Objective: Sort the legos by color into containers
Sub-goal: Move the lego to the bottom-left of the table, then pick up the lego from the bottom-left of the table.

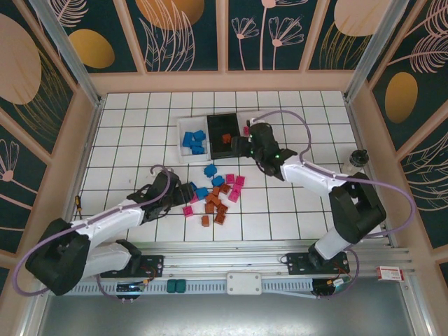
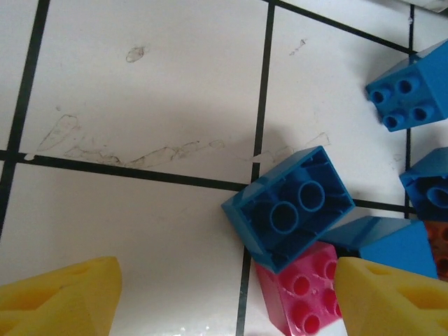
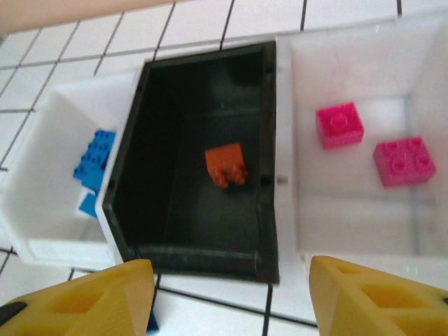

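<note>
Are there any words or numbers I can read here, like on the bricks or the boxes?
No text here can be read.
Small red-and-white tag at the near right corner: too small to read.
Studs of the blue plastic brick: no lettering can be made out.
Studs of the magenta-pink plastic brick: blurred, no lettering can be made out.
</note>
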Available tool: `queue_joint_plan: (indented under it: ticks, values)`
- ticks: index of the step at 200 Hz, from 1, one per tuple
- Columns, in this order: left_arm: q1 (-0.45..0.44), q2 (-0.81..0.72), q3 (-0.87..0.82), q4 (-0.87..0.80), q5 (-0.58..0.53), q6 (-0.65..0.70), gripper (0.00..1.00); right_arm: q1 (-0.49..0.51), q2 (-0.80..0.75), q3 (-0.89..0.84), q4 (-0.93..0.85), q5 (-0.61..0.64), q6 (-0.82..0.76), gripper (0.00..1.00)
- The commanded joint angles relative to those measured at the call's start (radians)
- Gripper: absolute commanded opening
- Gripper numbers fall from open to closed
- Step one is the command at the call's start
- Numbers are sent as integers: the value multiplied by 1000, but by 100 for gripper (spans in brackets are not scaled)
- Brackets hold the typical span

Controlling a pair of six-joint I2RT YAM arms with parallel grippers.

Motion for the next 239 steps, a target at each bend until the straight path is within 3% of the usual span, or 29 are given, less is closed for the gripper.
queue_joint_plan:
  ticks: [1, 59, 103, 136, 156, 185, 239]
  values:
    - [-6, 56, 62, 66, -20, 34, 78, 4, -64, -56, 46, -3, 34, 61]
    - [-6, 242, 121, 44, -103, 16, 59, -8, -160, -144, 49, 15, 42, 61]
    - [28, 186, 53, -30, -189, -42, 50, -22, -189, -170, 66, 2, 48, 61]
    - [73, 85, 5, -43, -181, -36, 49, -23, -196, -175, 76, -9, 47, 61]
    - [72, 37, 27, -25, -133, -6, 53, -25, -194, -174, 78, -10, 48, 61]
    - [65, -17, 65, -28, -127, 47, 73, -25, -199, -183, 83, -17, 56, 61]
    - [45, 158, 110, -68, -203, 92, 94, -27, -198, -190, 87, -23, 63, 61]
